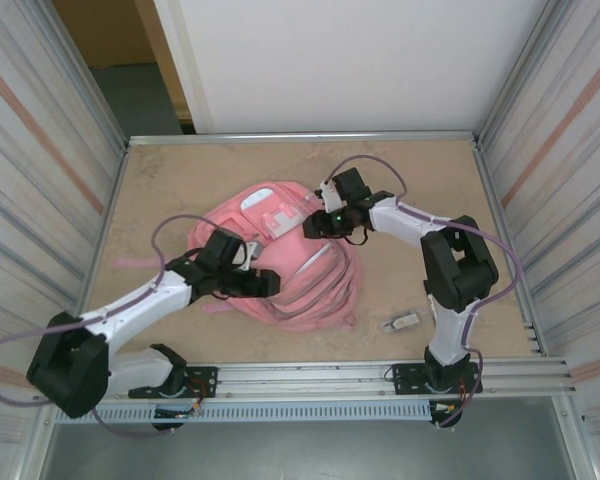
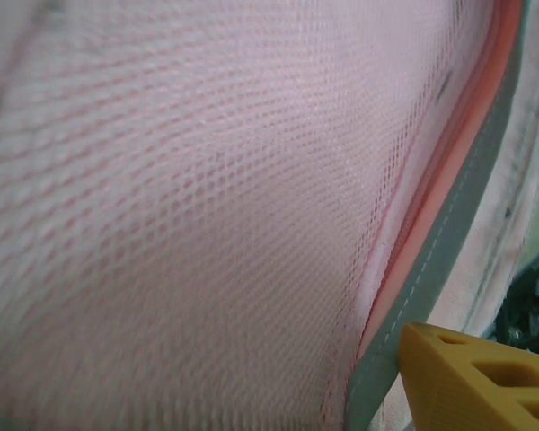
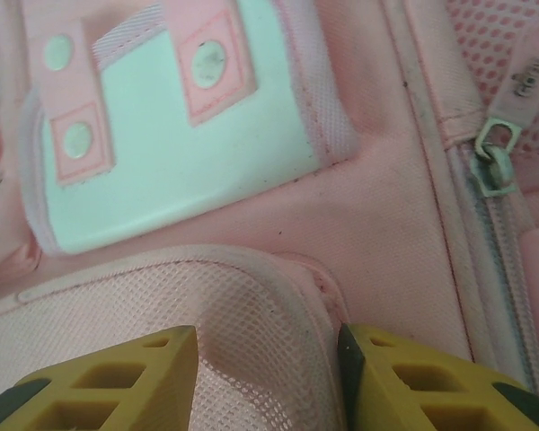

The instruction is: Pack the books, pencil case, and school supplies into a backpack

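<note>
Pink backpack (image 1: 310, 290) | right wrist: right end effector (image 3: 268, 339) astride its mesh edge | left end effector (image 1: 270, 284): opening unclear | overhead: grey item (image 1: 401, 322) lower right

Beige tabletop (image 1: 420, 180), ribbed side walls (image 1: 40, 150) — pale, orange-striped — white back panel (image 1: 360, 60), metal rail (image 1: 310, 375) along near edge

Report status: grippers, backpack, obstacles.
Left gripper against backpack, jaws unclear. Right gripper astride mesh pocket edge, grip unclear. Clear-and-grey item unpacked on table.
</note>
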